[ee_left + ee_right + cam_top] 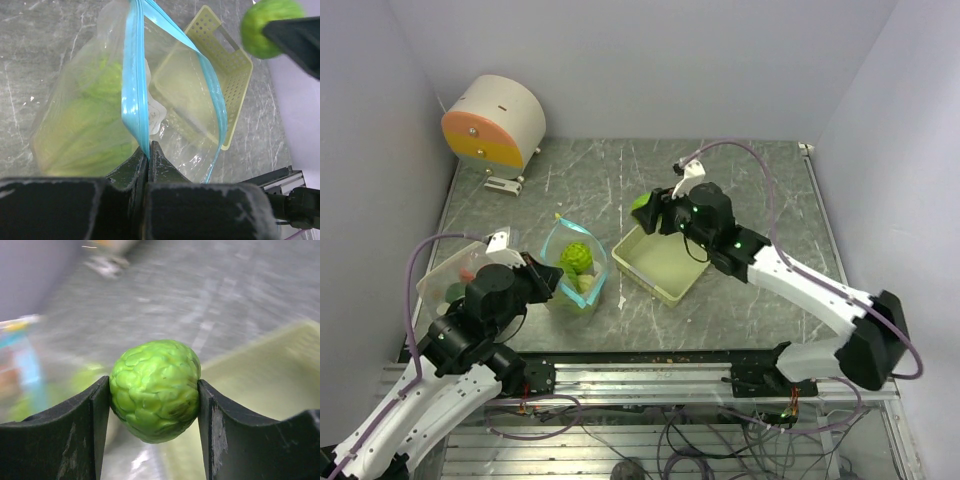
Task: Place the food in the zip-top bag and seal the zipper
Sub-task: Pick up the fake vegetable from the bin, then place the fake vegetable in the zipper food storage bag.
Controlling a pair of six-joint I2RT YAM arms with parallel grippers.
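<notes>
The zip-top bag (pixel 576 266) stands open on the table, its blue zipper rim (pixel 135 80) spread wide. Green food (pixel 576 258) lies inside it, seen through the clear wall in the left wrist view (pixel 92 130). My left gripper (pixel 549 279) is shut on the near end of the zipper rim (pixel 148 150). My right gripper (pixel 647 210) is shut on a round, bumpy green fruit (pixel 155 390) and holds it above the basket's far corner, to the right of the bag. This fruit also shows in the top view (pixel 640 203) and the left wrist view (pixel 269 27).
A pale yellow-green basket (pixel 660 285) sits right of the bag, its bottom bare (pixel 231 65). A clear tray (pixel 445 272) with small orange and green pieces lies at the left edge. A round white and orange box (pixel 495 122) stands at the back left.
</notes>
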